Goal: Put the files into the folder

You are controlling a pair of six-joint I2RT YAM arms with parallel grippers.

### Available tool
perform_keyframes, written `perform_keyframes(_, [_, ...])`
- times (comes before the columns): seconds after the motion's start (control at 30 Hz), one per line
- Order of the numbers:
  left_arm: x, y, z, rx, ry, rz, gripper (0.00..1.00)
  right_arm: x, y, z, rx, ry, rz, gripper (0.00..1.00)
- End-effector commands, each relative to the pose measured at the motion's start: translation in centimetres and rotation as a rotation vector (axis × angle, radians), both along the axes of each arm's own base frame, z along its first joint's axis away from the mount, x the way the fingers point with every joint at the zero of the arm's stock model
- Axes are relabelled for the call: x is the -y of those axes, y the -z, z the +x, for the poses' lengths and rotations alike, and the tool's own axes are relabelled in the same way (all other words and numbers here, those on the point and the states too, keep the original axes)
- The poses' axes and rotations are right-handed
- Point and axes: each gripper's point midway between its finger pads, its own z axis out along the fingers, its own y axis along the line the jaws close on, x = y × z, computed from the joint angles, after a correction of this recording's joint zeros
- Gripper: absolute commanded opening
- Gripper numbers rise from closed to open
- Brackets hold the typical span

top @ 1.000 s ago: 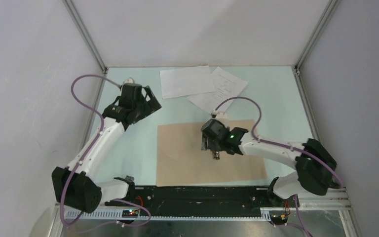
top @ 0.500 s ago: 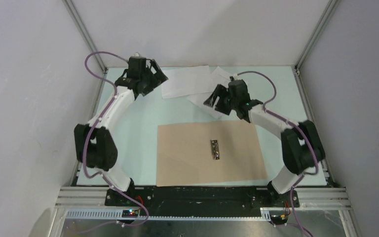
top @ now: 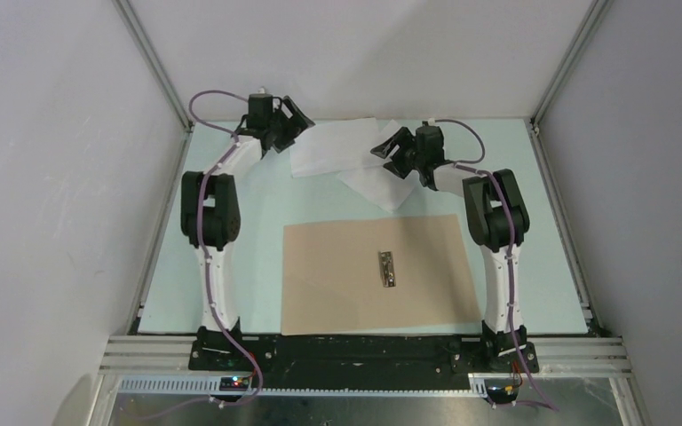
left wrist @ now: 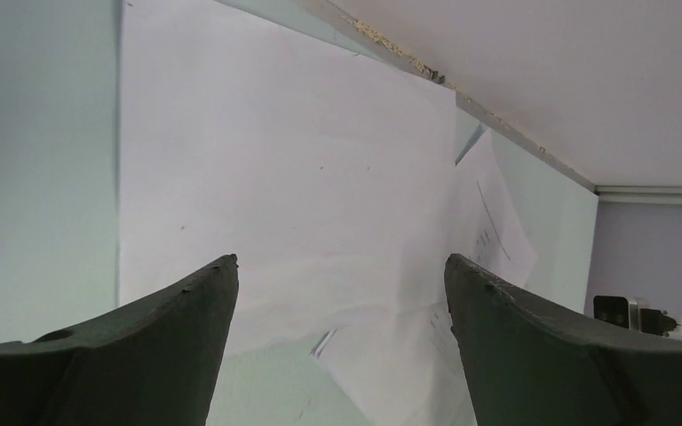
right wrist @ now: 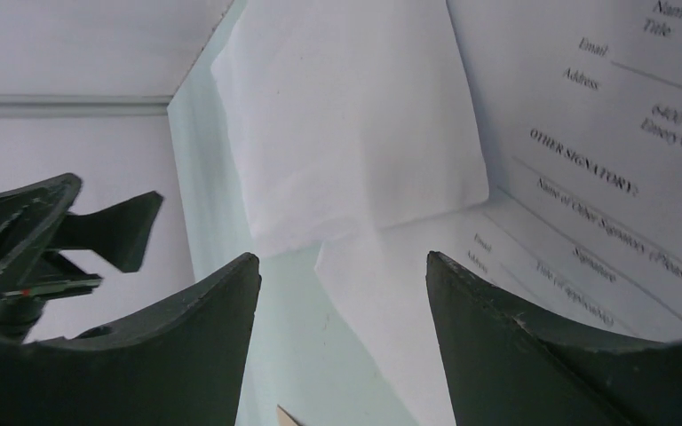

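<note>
Two white files lie at the back of the table: a blank sheet [top: 333, 146] overlapping a printed sheet [top: 382, 185]. The tan folder [top: 337, 284] lies flat nearer the arms, with a metal clip [top: 388, 269] on it. My left gripper [top: 295, 124] is open at the blank sheet's left edge; in the left wrist view its jaws [left wrist: 341, 262] frame the blank sheet [left wrist: 284, 160] and the printed sheet [left wrist: 488, 222]. My right gripper [top: 389, 151] is open above where the sheets overlap. The right wrist view has its jaws [right wrist: 342, 257] over the blank sheet [right wrist: 355, 115] and the printed sheet [right wrist: 586, 133].
The pale green table [top: 249, 240] is bounded by white walls with aluminium frame posts [top: 155, 67] at the back corners. The files lie close to the back wall. In the right wrist view the left gripper [right wrist: 53, 231] shows to the left of the blank sheet.
Both arms have stretched toward the back of the table. The right gripper left the folder's clip and now hangs over the files; the left gripper moved to the blank sheet's left edge.
</note>
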Motion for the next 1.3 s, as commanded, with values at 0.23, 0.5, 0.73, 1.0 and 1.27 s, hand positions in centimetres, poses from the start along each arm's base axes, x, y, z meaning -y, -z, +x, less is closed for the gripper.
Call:
perform_keyframes(0.23, [0.9, 3.6, 4.7, 0.027, -0.107, -0.166, 0.91, 2.2, -2.2, 2.7, 0.096, 0.106, -0.025, 0.72])
perform_keyframes(0.5, [-0.6, 8.5, 3.7, -0.126, -0.247, -0.158, 0.9, 3.2, -0.7, 3.2, 0.066, 0.13, -0.044, 0.72])
perform_keyframes(0.73, [-0.7, 9.6, 3.4, -0.158, -0.255, -0.157, 0.9, 2.0, 0.2, 4.0, 0.056, 0.099, -0.036, 0.72])
perform_keyframes(1.0, [-0.6, 10.2, 3.2, -0.185, -0.251, -0.152, 0.89, 2.2, 1.8, 4.6, 0.023, 0.127, -0.05, 0.71])
perform_keyframes(1.27, [-0.6, 10.3, 3.5, -0.189, -0.252, -0.153, 0.89, 1.7, 2.8, 4.9, 0.002, 0.109, -0.039, 0.71])
